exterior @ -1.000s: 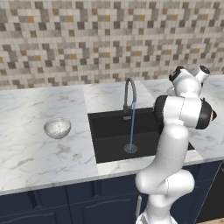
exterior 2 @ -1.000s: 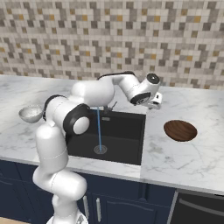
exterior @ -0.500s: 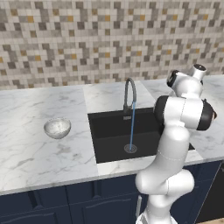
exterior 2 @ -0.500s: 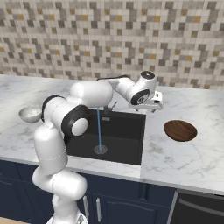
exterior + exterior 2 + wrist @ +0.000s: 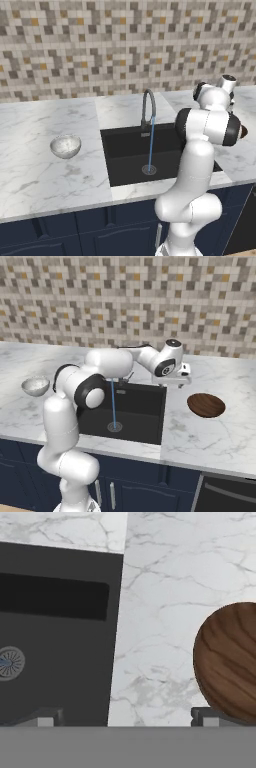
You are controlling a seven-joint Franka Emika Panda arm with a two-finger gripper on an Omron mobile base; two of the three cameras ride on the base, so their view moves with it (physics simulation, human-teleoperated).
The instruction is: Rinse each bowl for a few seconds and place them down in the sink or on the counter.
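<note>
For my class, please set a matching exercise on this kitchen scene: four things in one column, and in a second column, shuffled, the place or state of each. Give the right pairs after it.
Things:
1. pale bowl
2. brown bowl
3. faucet
4. gripper

Places or states:
A. open, holding nothing, above the counter between the sink and a bowl
B. running a thin stream of water down to the drain
C. on the counter to the left of the sink
D. on the counter to the right of the sink

Right pairs: 1-C, 2-D, 3-B, 4-A
</note>
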